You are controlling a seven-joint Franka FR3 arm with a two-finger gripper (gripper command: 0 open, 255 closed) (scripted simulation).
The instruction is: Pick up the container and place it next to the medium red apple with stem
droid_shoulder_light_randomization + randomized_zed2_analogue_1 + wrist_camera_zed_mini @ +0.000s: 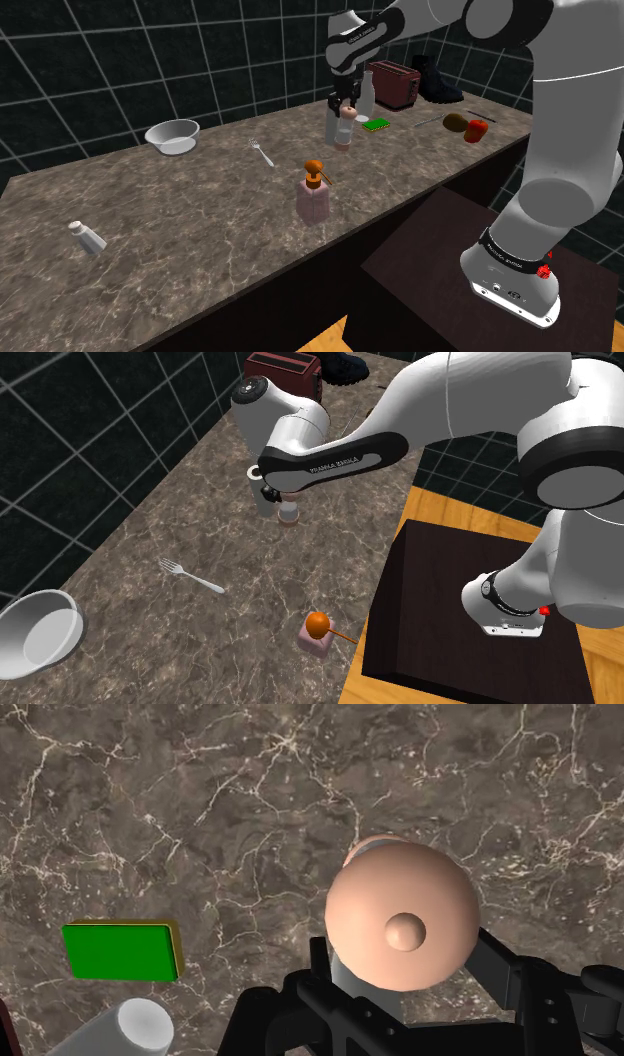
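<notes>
Obs. 1: The gripper [402, 949] is reaching straight down over the far part of the marbled counter [200, 230]. The container [342, 132], a greyish bottle with a peach domed cap, is standing upright between its jaws.

Obs. 2: In the wrist view the fingers [498, 962] are sitting close against the two sides of the broad cap. I am reading the pincer as clamped on the container, though the cap is hiding part of the contact.

Obs. 3: I cannot tell whether the base is resting on the counter or hanging just clear of it. In the shoulder view it is showing very low, at or near the surface.

Obs. 4: The container is sitting just beside a green sponge [377, 124] and near a white bottle [366, 95]. The red apple [478, 131] is lying well apart from it, toward the shoulder view's right, just beside a brownish fruit [455, 123].

Progress, as a judgement: the approach and the grasp are looking done, and the lift is at best only beginning. What is remaining is to raise the container clear of the sponge, carry it toward the shoulder view's right, and set it upright on bare counter beside the apple. The release comes last.

Risk: the brownish fruit is crowding the apple's near side, so the open spot for the set-down is looking narrow.
</notes>
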